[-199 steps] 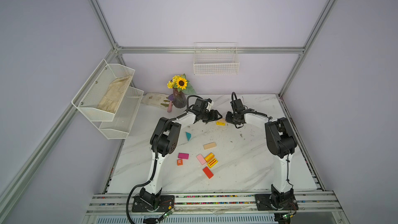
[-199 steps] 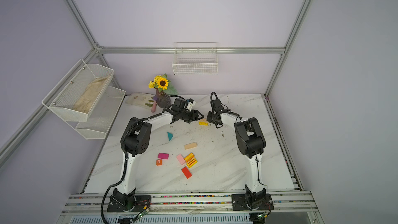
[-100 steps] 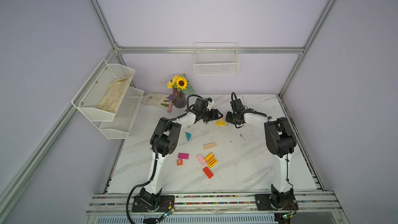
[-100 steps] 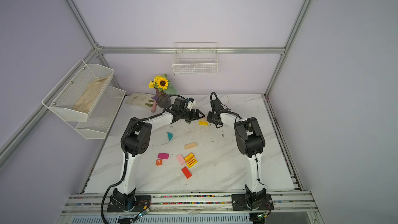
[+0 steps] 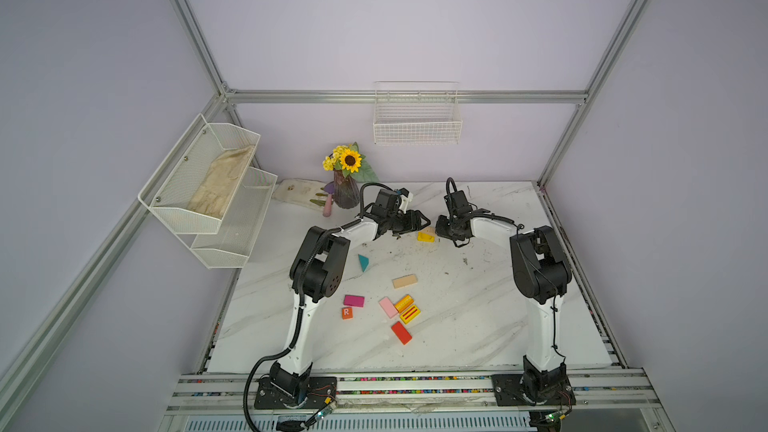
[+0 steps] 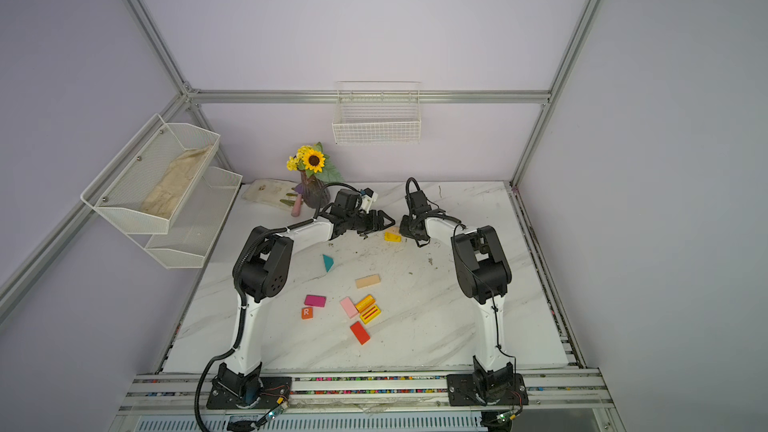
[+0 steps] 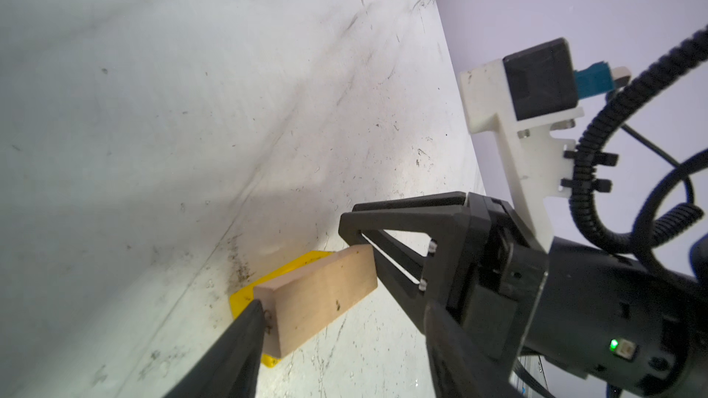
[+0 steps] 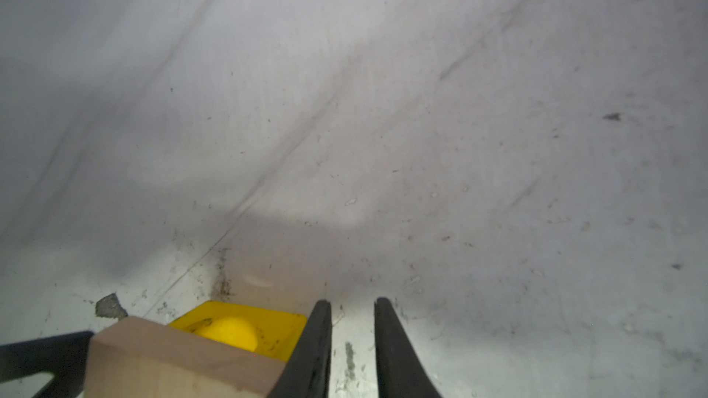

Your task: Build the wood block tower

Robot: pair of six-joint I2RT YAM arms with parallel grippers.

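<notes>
With the left gripper (image 5: 420,224) spread-fingered around the tan wooden block (image 7: 322,296) on the flat yellow slab (image 8: 279,325) and the closed right gripper (image 8: 350,306) touching its end, square it gently, avoiding toppling.

Between my left gripper (image 5: 420,224) and my right gripper (image 5: 441,229) almost no room is showing. A tan block (image 7: 322,296) is sitting on a yellow block (image 5: 426,237) in that gap, and both grippers are standing close at its ends. A flower vase (image 5: 345,195) is crowding the back left corner near my left gripper, and a wire rack (image 5: 208,184) is hanging along the left side. Loose blocks (image 5: 388,307) are littering the front middle between my arms. The right half of the table (image 5: 478,305) is lying open for a pass.
</notes>
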